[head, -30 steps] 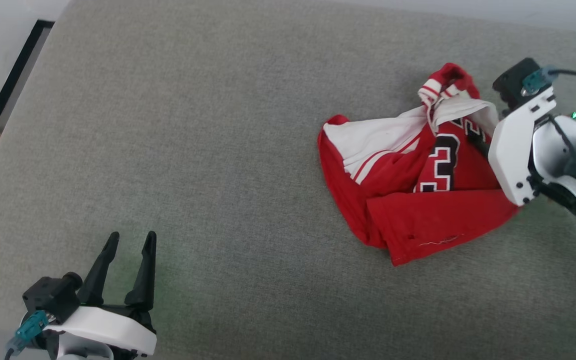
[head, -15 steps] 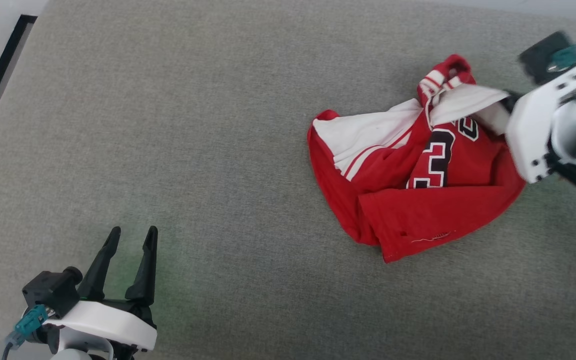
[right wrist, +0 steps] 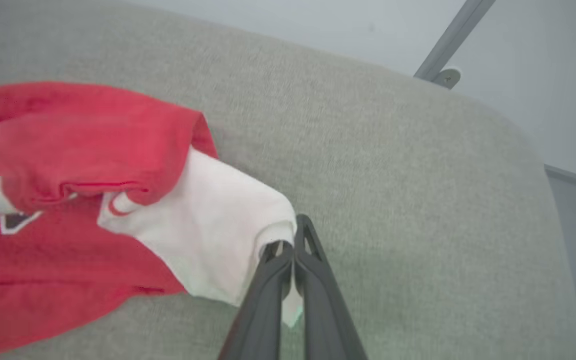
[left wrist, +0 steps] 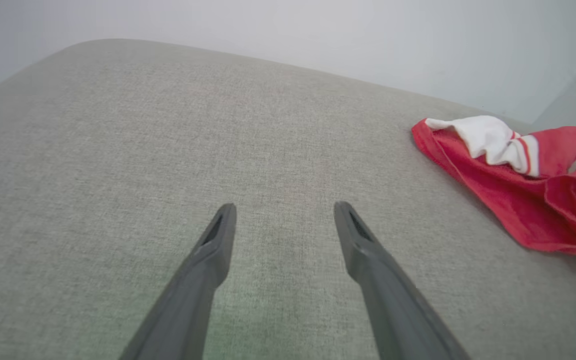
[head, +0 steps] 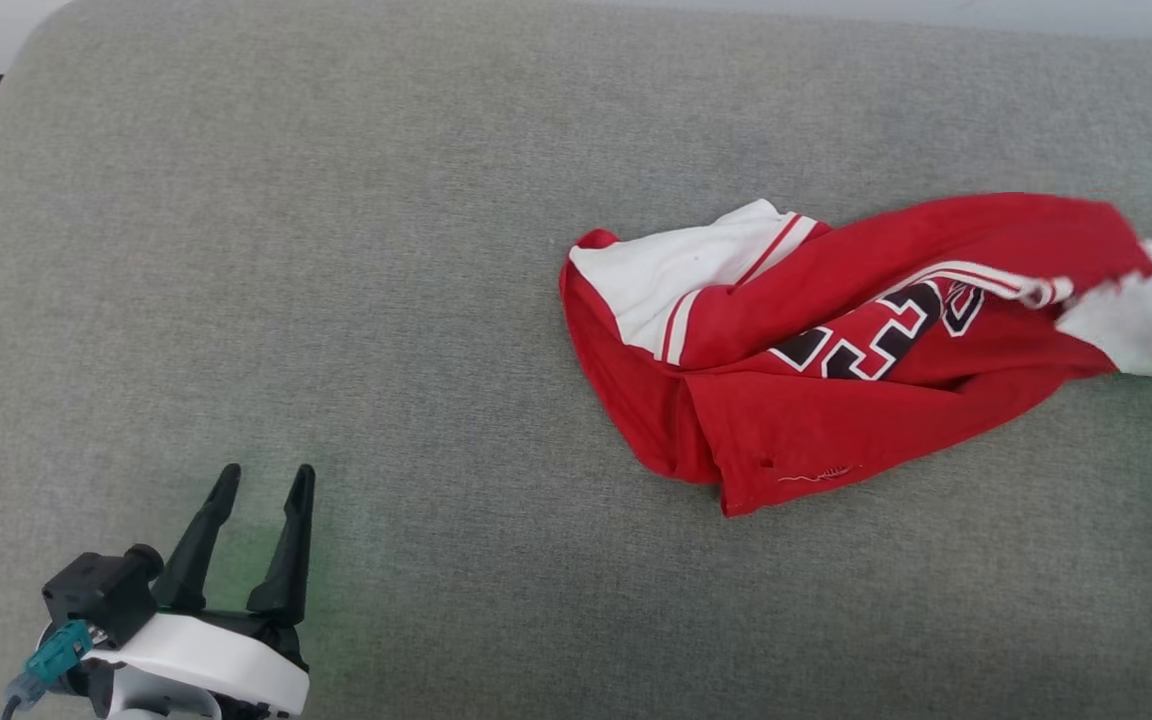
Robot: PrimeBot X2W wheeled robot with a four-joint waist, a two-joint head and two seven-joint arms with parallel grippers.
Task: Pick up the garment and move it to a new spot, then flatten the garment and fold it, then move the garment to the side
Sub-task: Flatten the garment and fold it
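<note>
Jaws of right gripper [right wrist: 293, 235] pinched tight on white sleeve [right wrist: 208, 220] of garment [right wrist: 68, 150]. Left gripper [head: 266, 472] jaws spread, empty, low left over grey fabric bench [head: 336, 250], same as a second ago. Change: garment was bunched under right forearm with collar poking up, now dragged out long toward the right; head camera shifted too. Red T-shirt lies crumpled on bench's right half, gripped sleeve blurred at far right edge. Black-and-white lettering [head: 866, 340] creased across middle, second white sleeve [head: 656, 280] at left end, striped trim [head: 996, 278] above lettering, loose pale thread [head: 816, 472] near hem.
</note>
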